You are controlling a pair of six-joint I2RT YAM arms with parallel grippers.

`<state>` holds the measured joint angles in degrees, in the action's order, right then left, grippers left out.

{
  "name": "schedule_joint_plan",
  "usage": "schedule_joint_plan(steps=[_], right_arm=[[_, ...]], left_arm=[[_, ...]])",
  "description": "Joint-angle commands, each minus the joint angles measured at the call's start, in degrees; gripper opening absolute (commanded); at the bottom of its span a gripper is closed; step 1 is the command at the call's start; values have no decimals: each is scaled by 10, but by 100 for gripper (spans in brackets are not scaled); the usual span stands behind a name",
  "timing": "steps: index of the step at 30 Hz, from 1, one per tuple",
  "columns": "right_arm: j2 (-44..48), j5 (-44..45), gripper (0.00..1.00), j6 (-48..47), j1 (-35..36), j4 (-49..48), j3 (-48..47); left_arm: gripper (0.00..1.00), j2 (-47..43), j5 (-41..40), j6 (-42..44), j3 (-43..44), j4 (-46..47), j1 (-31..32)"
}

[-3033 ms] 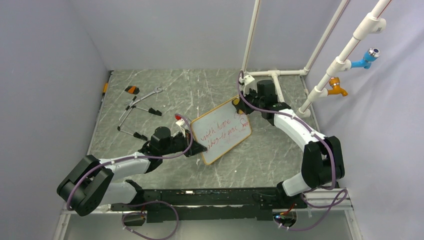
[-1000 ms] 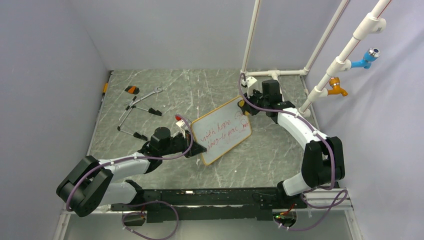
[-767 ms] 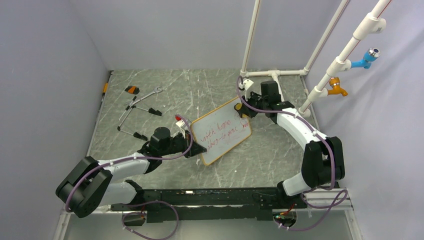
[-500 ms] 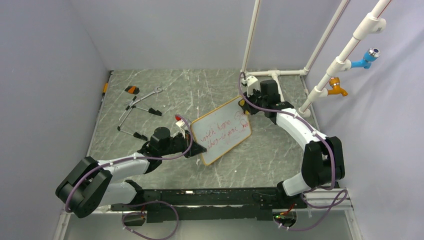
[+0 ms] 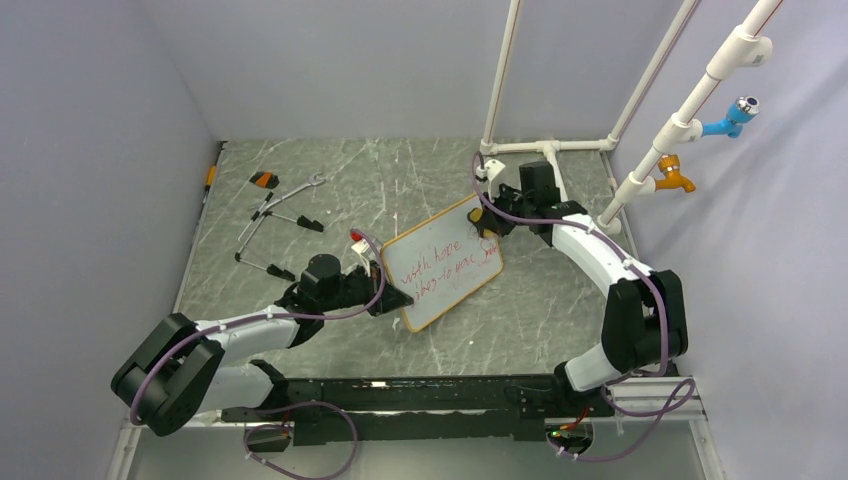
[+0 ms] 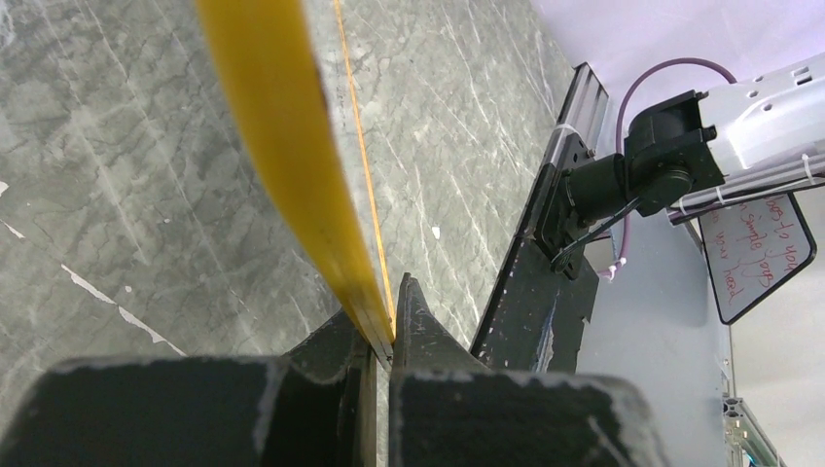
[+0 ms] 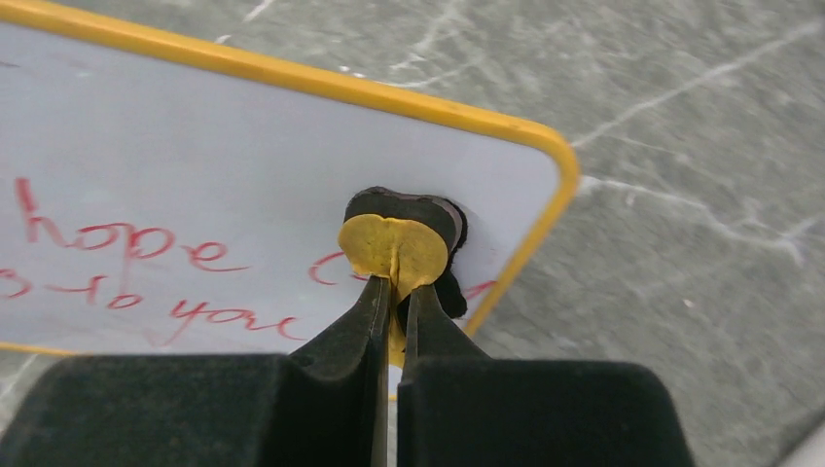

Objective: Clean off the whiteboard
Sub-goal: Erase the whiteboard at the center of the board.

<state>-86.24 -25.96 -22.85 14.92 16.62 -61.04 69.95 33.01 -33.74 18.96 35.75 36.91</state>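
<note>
A grey marbled bench point(image 5: 400, 190) is being enclosed by pale walls point(image 5: 330, 60) and white pipes point(image 5: 500, 70). The red writing point(image 7: 117, 263) is being partly covered by an eraser point(image 7: 394, 243). The whiteboard point(image 5: 440, 262), mid-bench, is being pinched at its near-left edge by the left jaws. The eraser is being pinched by the right jaws against the board's far-right corner.

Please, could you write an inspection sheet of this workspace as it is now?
Surface: grey marbled table top, white veins.
Job's things: white rectangular whiteboard with orange frame, red handwriting not yet erased; small yellow-faced eraser with black pad against its far right corner.
Clutter: thin metal tools with black handles, far left.
Grippers: left gripper, fingers shut on the whiteboard's edge; right gripper, shut on the eraser.
Cables: purple cables along both arms.
Surroundings: grey walls; white pipes with blue tap and orange tap.
</note>
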Motion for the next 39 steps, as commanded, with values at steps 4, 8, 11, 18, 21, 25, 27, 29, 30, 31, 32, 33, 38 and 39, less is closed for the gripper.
schedule_joint_plan(steps=[4,8,11,18,21,25,27,29,30,31,32,33,38,39], right_arm=[[27,-2,0,90,15,-58,-2],[35,78,0,151,-7,-102,6],[37,39,0,150,-8,-98,10],[29,-63,0,122,45,-65,-2],[36,-77,0,114,94,-57,-9],[28,-77,0,108,156,-38,-25],[22,-73,0,103,184,-28,-34],[18,-66,0,98,210,-18,-42],[17,-63,0,96,220,-14,-47],[16,-63,0,94,230,-11,-49],[14,-60,0,90,239,-8,-50],[12,-53,0,86,247,-6,-51],[8,49,0,75,246,-11,-44],[9,69,0,79,237,-17,-40]], left_arm=[[0,-11,110,48,5,49,23],[0,-11,110,44,4,54,22],[0,-5,115,38,5,67,23],[0,11,120,21,5,97,23],[0,17,119,18,8,99,23],[0,26,117,13,14,100,23],[0,28,114,13,17,98,23],[0,30,111,12,19,95,22],[0,31,109,12,19,93,22],[0,32,108,12,20,93,23],[0,34,106,12,22,92,23],[0,35,106,12,23,90,23],[0,30,101,15,25,77,23],[0,27,100,17,24,72,23]])
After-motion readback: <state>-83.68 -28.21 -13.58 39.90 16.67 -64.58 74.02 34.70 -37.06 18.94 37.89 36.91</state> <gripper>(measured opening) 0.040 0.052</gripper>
